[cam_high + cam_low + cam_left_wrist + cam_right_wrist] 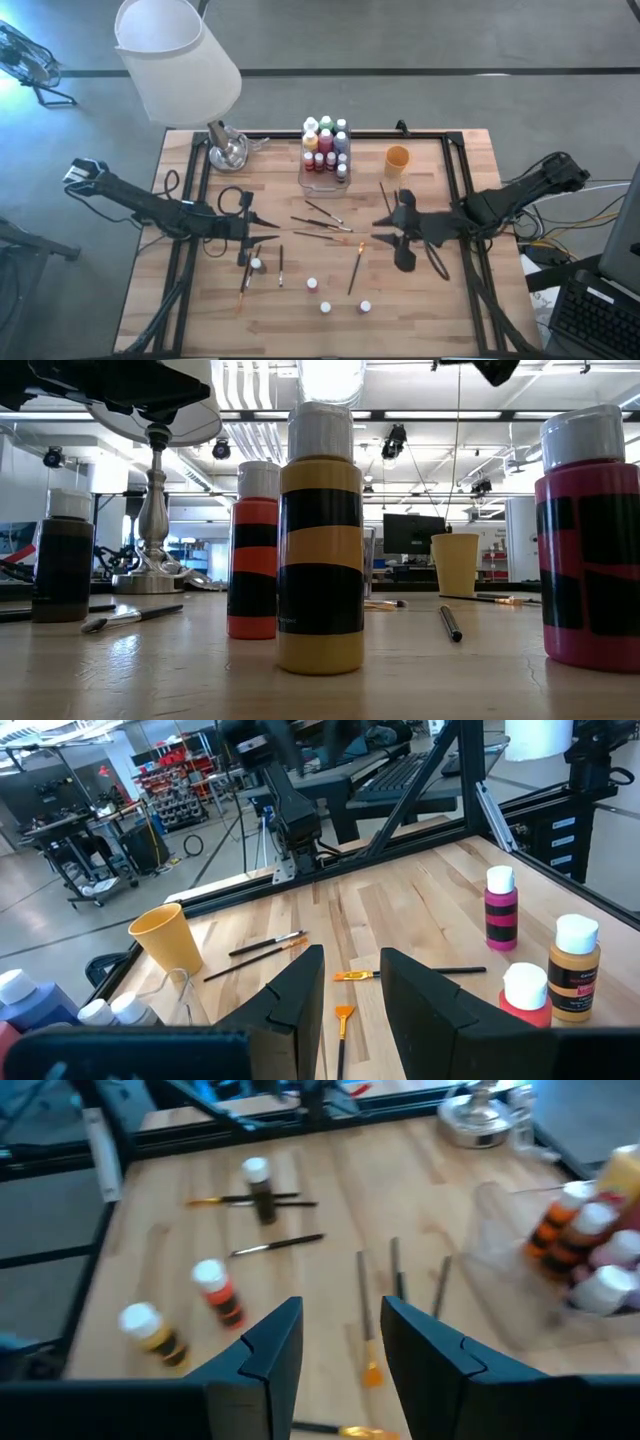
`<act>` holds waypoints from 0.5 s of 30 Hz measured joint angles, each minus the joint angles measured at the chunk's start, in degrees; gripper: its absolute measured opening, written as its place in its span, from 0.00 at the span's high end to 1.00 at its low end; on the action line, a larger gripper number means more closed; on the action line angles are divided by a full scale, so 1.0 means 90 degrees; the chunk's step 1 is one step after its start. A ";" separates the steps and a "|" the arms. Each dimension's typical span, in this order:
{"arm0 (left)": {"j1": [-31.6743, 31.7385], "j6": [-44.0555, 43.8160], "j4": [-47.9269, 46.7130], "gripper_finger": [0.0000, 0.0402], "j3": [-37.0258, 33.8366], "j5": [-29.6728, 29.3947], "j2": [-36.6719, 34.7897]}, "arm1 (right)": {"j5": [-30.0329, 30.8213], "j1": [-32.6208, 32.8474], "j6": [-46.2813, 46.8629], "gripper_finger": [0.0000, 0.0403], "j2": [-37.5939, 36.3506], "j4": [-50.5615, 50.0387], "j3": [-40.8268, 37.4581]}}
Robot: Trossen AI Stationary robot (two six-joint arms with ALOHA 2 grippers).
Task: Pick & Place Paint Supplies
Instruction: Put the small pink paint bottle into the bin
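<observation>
Several small white-capped paint bottles stand upright on the near half of the table: brown (256,264), orange (312,284), yellow (326,307) and pink (365,307). More bottles stand in the clear box (325,150). Thin dark-handled brushes (322,217) lie flat in the middle of the table, with others (354,271) nearer the front. My left gripper (268,222) hovers left of the brushes, open and holding nothing (352,955). My right gripper (383,228) hovers right of them, above the table and tipped downward, open and holding nothing (343,1305).
An orange cup (397,158) stands right of the clear box. A lamp with a white shade (178,55) and a metal base (228,150) occupies the far left corner. Black frame rails (455,170) run along the table's sides and far edge.
</observation>
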 joint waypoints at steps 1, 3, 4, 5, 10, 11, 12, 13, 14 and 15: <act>0.0000 0.0000 -0.0002 0.73 0.0000 0.0000 0.0000 | -0.0001 0.0116 0.0095 0.68 0.0000 0.0002 0.0000; 0.0001 0.0000 -0.0002 0.73 0.0000 0.0000 0.0000 | -0.0001 0.0342 0.0263 0.67 0.0001 0.0012 0.0002; -0.0002 0.0000 -0.0002 0.73 0.0000 0.0000 0.0000 | -0.0001 0.0454 0.0331 0.67 0.0024 0.0031 0.0002; -0.0001 0.0000 -0.0002 0.73 0.0000 0.0000 0.0000 | 0.0001 0.0573 0.0407 0.66 0.0050 0.0074 0.0002; 0.0000 0.0000 -0.0002 0.73 0.0000 0.0000 0.0000 | 0.0171 0.1145 0.0493 0.63 0.0253 0.0382 0.0005; 0.0001 0.0000 -0.0002 0.73 0.0000 0.0000 0.0000 | 0.0202 0.1247 0.0514 0.63 0.0321 0.0392 0.0005; -0.0001 0.0000 -0.0001 0.73 0.0000 -0.0001 0.0000 | 0.0271 0.1336 0.0558 0.62 0.0394 0.0427 0.0005; 0.0000 0.0000 -0.0002 0.73 0.0000 0.0000 0.0000 | 0.0317 0.1413 0.0611 0.62 0.0456 0.0436 0.0005; -0.0002 0.0000 -0.0004 0.73 0.0000 -0.0002 0.0000 | 0.0334 0.1489 0.0659 0.61 0.0521 0.0427 0.0005; 0.0001 0.0000 -0.0003 0.73 0.0000 0.0000 0.0000 | 0.0347 0.1553 0.0729 0.61 0.0578 0.0430 0.0005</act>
